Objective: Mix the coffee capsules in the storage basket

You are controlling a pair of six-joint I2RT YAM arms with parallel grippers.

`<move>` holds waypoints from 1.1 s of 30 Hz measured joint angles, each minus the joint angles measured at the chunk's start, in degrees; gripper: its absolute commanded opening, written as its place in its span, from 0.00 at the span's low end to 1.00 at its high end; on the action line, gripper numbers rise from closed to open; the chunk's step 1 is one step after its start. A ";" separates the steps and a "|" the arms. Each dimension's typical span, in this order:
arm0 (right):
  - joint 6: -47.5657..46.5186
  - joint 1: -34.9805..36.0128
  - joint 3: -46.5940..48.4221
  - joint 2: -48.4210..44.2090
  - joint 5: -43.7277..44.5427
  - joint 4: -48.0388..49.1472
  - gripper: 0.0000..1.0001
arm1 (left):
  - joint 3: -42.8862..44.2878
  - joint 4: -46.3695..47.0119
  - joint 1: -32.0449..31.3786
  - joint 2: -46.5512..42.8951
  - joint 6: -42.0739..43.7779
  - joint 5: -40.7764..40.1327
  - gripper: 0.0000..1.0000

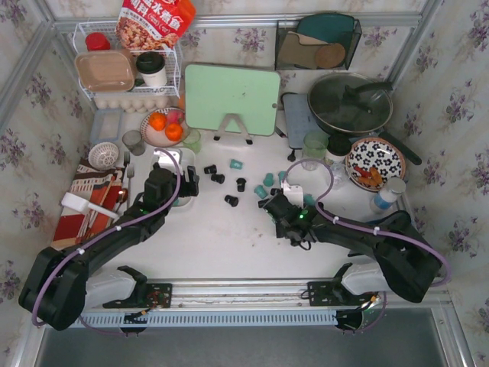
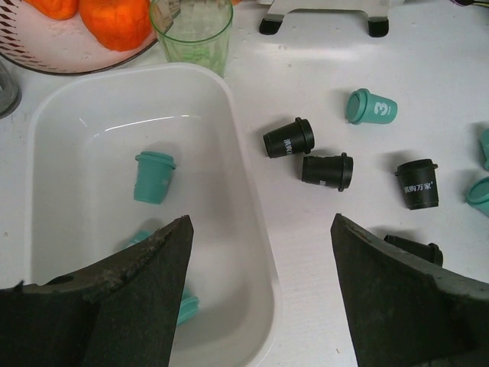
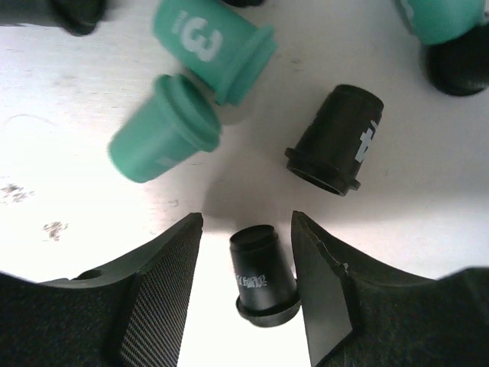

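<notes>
The white storage basket (image 2: 244, 176) lies at the left and holds teal coffee capsules (image 2: 154, 177), one half hidden by a finger. My left gripper (image 2: 261, 218) hangs open over the basket's right rim with nothing in it; from above, this left gripper (image 1: 177, 183) covers most of the basket (image 1: 166, 157). Black capsules (image 2: 327, 170) and a teal one (image 2: 372, 107) lie loose on the table. My right gripper (image 3: 246, 218) is low over the table, open, with a black capsule (image 3: 263, 275) lying between its fingers, against the right one. Teal capsules (image 3: 164, 130) and another black one (image 3: 336, 141) lie just ahead.
A plate of oranges (image 1: 164, 126) and a translucent green cup (image 1: 192, 139) stand just behind the basket. Farther back are a green cutting board on a stand (image 1: 231, 99), a lidded pan (image 1: 350, 103), a second green cup (image 1: 314, 144) and a floral plate (image 1: 374, 160).
</notes>
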 measured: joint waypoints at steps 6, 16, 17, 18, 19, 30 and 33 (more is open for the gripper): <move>-6.97 -0.55 3.48 -2.64 -4.63 -1.25 0.58 | 0.13 0.00 0.00 0.13 -0.02 0.13 0.76; -8.87 -3.13 7.76 -1.95 -6.34 -8.31 0.57 | 0.13 -0.02 0.00 0.09 -0.94 1.01 0.76; -8.55 -3.45 7.15 -1.51 -6.34 -8.81 0.56 | 0.13 -0.02 0.00 0.11 -1.01 1.11 0.76; -8.33 -3.56 6.43 -1.16 -6.38 -9.40 0.55 | 0.13 -0.02 0.00 0.11 -1.22 1.22 0.76; -7.89 -3.72 5.73 -0.90 -6.47 -9.94 0.54 | 0.13 -0.02 0.00 0.11 -1.40 1.36 0.76; -4.31 -3.80 -0.28 -1.07 -11.45 -3.78 0.35 | 0.13 -0.02 -0.26 -0.42 -3.32 2.80 0.76; -3.85 -3.80 -0.66 -1.51 -11.54 -3.02 0.34 | 0.13 -0.02 -0.37 -0.48 -3.50 2.99 0.76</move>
